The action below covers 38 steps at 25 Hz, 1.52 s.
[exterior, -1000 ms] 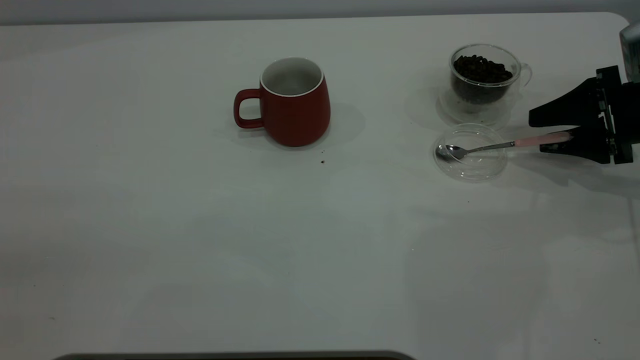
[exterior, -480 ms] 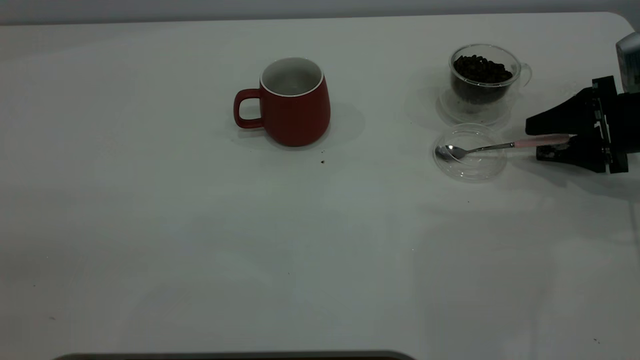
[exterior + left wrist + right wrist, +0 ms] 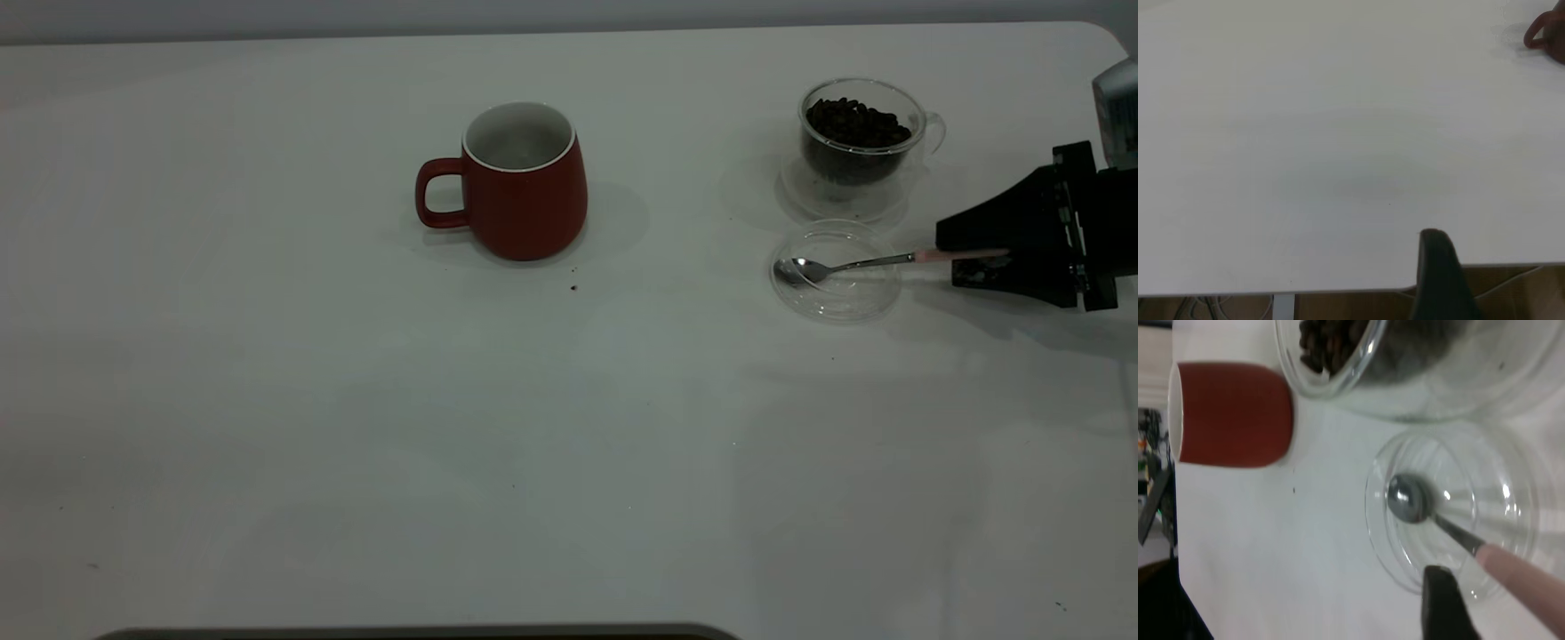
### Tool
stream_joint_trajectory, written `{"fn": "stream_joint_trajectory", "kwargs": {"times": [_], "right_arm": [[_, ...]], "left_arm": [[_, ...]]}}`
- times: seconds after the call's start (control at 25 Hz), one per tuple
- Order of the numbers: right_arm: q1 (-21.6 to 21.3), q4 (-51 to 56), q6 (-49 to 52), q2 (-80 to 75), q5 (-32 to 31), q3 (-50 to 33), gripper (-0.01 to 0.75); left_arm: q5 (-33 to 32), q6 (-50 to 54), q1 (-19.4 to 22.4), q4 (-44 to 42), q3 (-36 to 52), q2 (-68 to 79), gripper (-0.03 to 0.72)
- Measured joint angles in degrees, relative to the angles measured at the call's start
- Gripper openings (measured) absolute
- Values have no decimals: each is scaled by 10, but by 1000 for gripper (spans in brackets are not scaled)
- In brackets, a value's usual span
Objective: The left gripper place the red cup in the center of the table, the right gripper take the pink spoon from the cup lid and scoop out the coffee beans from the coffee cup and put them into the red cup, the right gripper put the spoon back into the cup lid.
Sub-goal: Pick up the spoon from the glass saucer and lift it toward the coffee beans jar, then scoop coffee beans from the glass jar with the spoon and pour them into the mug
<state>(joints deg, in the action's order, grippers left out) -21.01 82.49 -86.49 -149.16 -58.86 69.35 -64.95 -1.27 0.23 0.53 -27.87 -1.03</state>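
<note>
The right gripper (image 3: pixel 971 255) is closing its two black jaws on the pale handle of the pink spoon (image 3: pixel 876 261), whose metal bowl lies in the cup lid (image 3: pixel 836 302) at the table's (image 3: pixel 356 427) right side. Just behind the lid stands the coffee cup (image 3: pixel 858 133), heaped with coffee beans (image 3: pixel 855 121). The red cup (image 3: pixel 524 182) sits near the middle, handle leftward. The left gripper's (image 3: pixel 1438 267) fingers stand open; it hangs over the table edge.
</note>
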Motion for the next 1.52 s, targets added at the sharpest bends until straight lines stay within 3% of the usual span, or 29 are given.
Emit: {"fn": "stream_joint_trajectory", "kwargs": {"times": [0.12, 0.24, 0.48, 0.96, 1.16, 1.52], "right_arm": [[0, 0, -1, 0, 0, 0, 297], [0, 3, -4, 0, -13, 0, 98], [-1, -8, -5, 6, -16, 0, 100], [-46, -156, 74, 165, -26, 0, 100], [-36, -122, 63, 209, -36, 0, 100], [2, 7, 41, 198, 96, -1, 100]], "left_arm": [[0, 0, 0, 0, 0, 0, 505], [0, 0, 0, 0, 0, 0, 505], [0, 0, 0, 0, 0, 0, 505], [0, -1, 0, 0, 0, 0, 505], [0, -1, 0, 0, 0, 0, 505], [0, -1, 0, 0, 0, 0, 505]]}}
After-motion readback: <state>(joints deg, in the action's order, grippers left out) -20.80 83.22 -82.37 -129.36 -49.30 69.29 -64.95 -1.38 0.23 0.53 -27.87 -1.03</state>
